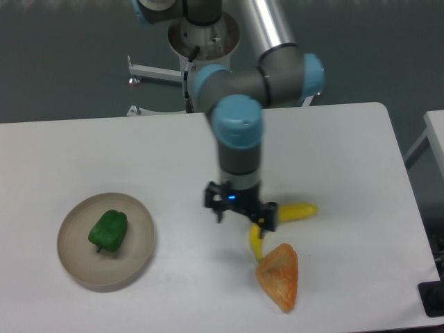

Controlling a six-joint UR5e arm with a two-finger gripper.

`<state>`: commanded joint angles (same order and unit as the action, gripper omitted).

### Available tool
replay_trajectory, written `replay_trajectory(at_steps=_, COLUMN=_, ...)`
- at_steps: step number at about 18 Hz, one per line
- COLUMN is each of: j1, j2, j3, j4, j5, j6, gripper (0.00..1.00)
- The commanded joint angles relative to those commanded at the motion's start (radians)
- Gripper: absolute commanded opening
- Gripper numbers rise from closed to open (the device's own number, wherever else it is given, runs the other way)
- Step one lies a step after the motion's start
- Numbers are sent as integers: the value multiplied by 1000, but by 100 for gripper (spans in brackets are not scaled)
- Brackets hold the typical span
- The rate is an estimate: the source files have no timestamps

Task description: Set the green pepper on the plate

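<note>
The white table [333, 146] filled most of the frame. At lower left the round beige plate [139, 260] held the small glossy green pepper [108, 230], lying inside the rim, so the job looked done. At centre the black two-finger gripper [240, 210] hung empty, fingers apart, high above the curved yellow banana [297, 211]. Dropping lower, I reckoned, it could knock that banana into the orange wedge [279, 276].

white table [347, 146] under me, beige plate [142, 243] at 9 o'clock, banana [300, 210] and orange wedge-shaped food [279, 274] at 5 o'clock, touching
</note>
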<state>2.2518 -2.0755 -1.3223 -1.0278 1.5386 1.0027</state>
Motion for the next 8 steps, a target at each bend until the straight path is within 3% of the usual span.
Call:
replay_trajectory(at_steps=5, j1=57, j2=6, j3=-3, j4=-3, j5=31, j6=224, gripper=100)
replay_trajectory(at_steps=8, j1=71, j2=5, j3=-8, j4=-3, j5=31, j6=269, gripper=100)
